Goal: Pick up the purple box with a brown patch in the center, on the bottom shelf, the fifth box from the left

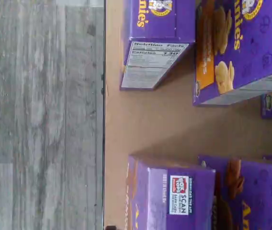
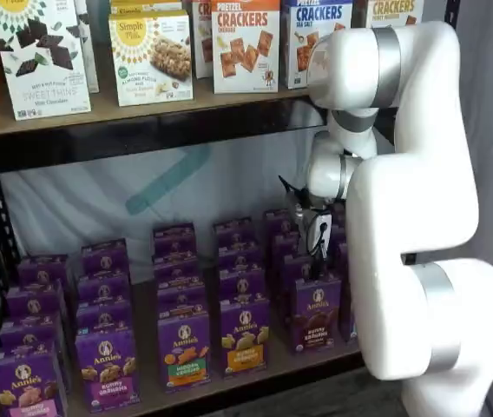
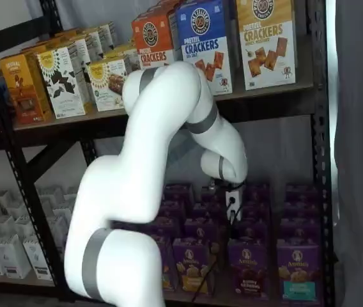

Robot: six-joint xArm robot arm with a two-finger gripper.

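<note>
The purple box [image 2: 316, 314] with the dark brown cookie picture stands at the front of its column on the bottom shelf [image 2: 268, 372], and also shows in a shelf view as the purple box [image 3: 248, 266]. My gripper [image 2: 318, 252] hangs just above and behind that front carton, over the same column, touching nothing. In a shelf view the gripper [image 3: 232, 211] points down with a black cable beside it. Its jaws stand open and hold nothing. The wrist view looks down on the tan shelf board [image 1: 126, 124] and purple cartons, one with a brown patch [image 1: 243, 191].
Neighbouring columns hold purple cartons with an orange band [image 2: 245, 336] and a teal band [image 3: 296, 272]. The upper board [image 2: 142, 113] carries cracker boxes above the arm. A black rack post [image 3: 322, 160] stands at the right. Grey plank floor [image 1: 40, 115] lies beyond the shelf edge.
</note>
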